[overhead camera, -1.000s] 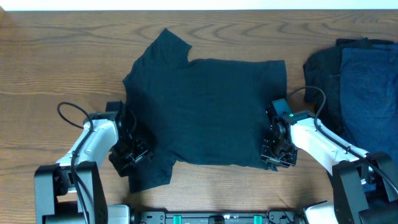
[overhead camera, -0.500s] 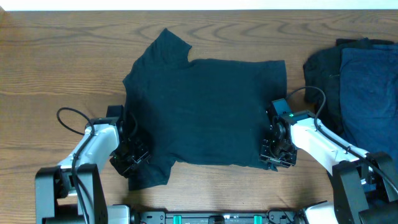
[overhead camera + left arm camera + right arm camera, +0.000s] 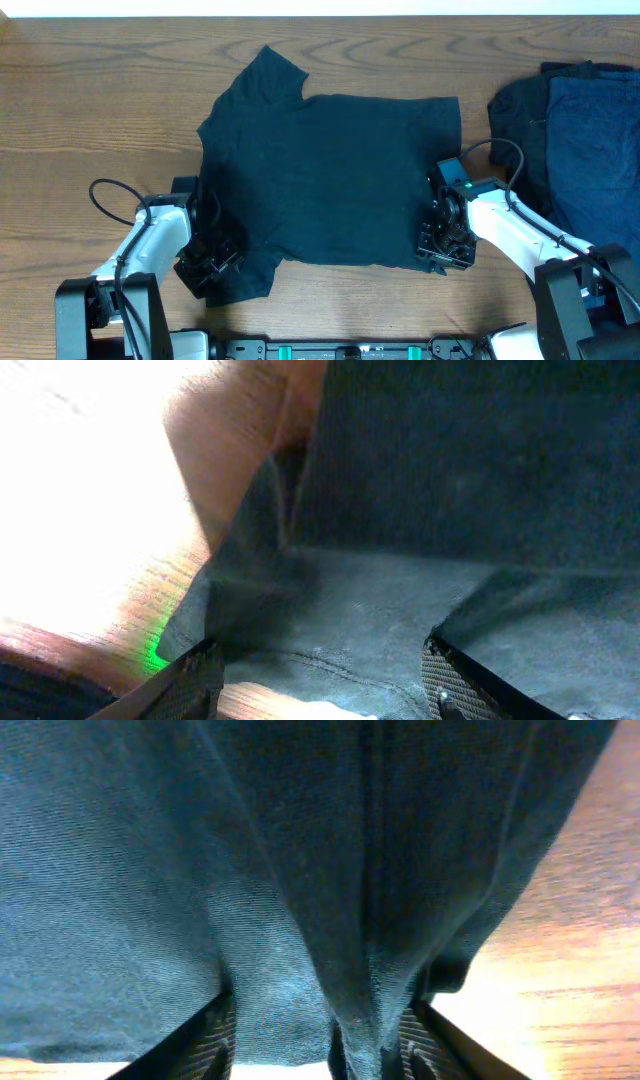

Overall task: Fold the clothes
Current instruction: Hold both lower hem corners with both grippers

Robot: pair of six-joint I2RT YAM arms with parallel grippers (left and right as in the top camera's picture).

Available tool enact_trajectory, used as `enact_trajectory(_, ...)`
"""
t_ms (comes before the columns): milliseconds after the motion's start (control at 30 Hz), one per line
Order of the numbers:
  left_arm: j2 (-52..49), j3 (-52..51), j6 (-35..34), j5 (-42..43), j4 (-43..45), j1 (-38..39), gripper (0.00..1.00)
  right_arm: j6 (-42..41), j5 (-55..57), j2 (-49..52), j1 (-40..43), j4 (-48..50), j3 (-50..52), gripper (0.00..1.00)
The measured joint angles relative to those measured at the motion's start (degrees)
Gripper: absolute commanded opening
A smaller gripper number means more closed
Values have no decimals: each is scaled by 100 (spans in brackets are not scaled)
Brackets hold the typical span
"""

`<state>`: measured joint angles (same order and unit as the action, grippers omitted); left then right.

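Observation:
A dark short-sleeved T-shirt (image 3: 330, 170) lies spread flat on the wooden table (image 3: 90, 110). My left gripper (image 3: 208, 265) sits low over its front-left sleeve. In the left wrist view the left gripper (image 3: 320, 685) is open, its fingers wide apart, with the sleeve's hem (image 3: 400, 650) lying on the wood between them. My right gripper (image 3: 443, 248) is at the shirt's front-right corner. In the right wrist view the right gripper (image 3: 318, 1035) stands open with a raised fold of the cloth (image 3: 350, 950) between the fingers.
A pile of other clothes, navy blue (image 3: 595, 120) over black (image 3: 515, 105), lies at the table's right edge. Bare wood shows to the left of the shirt and along the far edge.
My left gripper has slid a little toward the front edge along the sleeve. The right gripper stays in place, and the shirt keeps its shape.

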<state>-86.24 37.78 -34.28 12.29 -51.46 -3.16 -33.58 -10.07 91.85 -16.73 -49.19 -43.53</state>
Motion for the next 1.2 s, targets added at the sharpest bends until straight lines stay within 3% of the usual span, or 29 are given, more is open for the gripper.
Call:
enact_trajectory(67, 0, 0, 22, 0, -7, 0, 65, 42, -79, 0, -2, 11, -20, 68)
enact_trajectory(267, 0, 0, 175, 0, 0, 0, 66, 173, 13, 109, 0, -291, -144, 73)
enact_trajectory(500, 0, 0, 286, -2, -20, 0, 64, 302, 236, 197, 0, -907, -177, 75)
enact_trajectory(667, 0, 0, 304, -2, -22, 0, 64, 308, 345, 197, 0, -876, -173, 70)
enact_trajectory(967, 0, 0, 319, -4, 35, 0, 40, 299, 243, 195, 0, -459, -83, 60)
enact_trajectory(1067, 0, 0, 337, -2, 35, 0, 40, 295, 245, 188, 0, -439, -83, 66)
enact_trajectory(1200, 0, -2, 374, -2, 37, 0, 51, 254, 234, 177, 0, -393, -83, 70)
